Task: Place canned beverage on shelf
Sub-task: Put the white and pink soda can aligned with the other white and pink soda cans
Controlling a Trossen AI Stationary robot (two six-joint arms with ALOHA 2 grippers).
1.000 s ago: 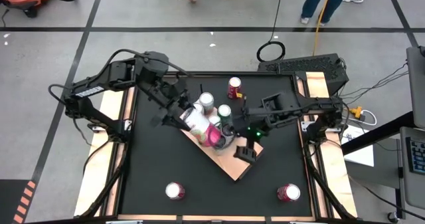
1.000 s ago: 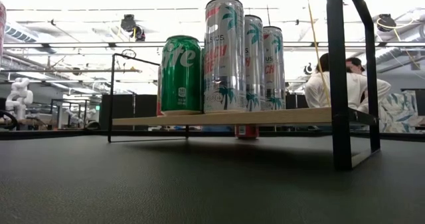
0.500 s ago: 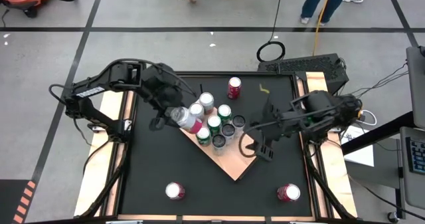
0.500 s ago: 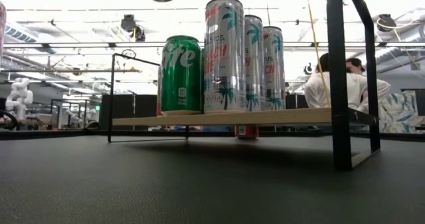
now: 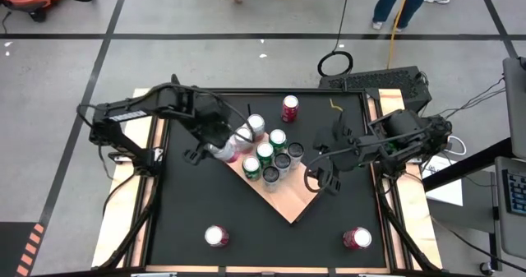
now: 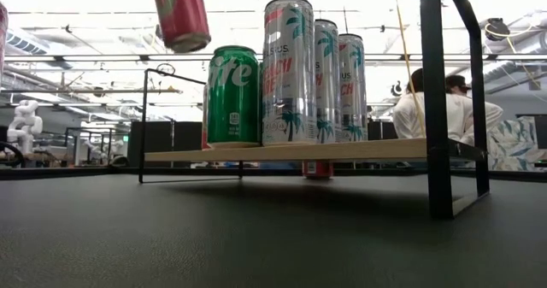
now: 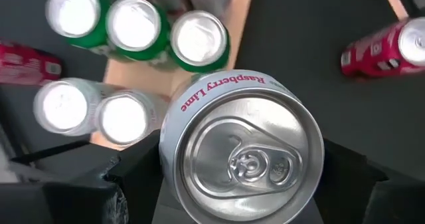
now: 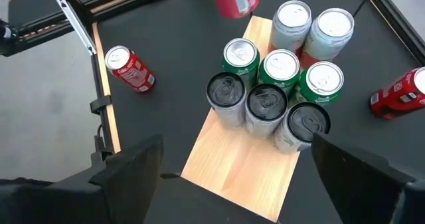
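Gripping left hand (image 7: 239,184) — silver-topped Raspberry Lime can (image 7: 240,151)

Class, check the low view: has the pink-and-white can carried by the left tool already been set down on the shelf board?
No. The pink-and-white can hangs tilted in the air, well above the shelf and apart from it.

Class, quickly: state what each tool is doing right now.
Left tool: closed on the Raspberry Lime can, held above the shelf.
Right tool: open, holding nothing.

Overhead and table-level cameras, both wrists, all facing shelf (image 5: 279,196).
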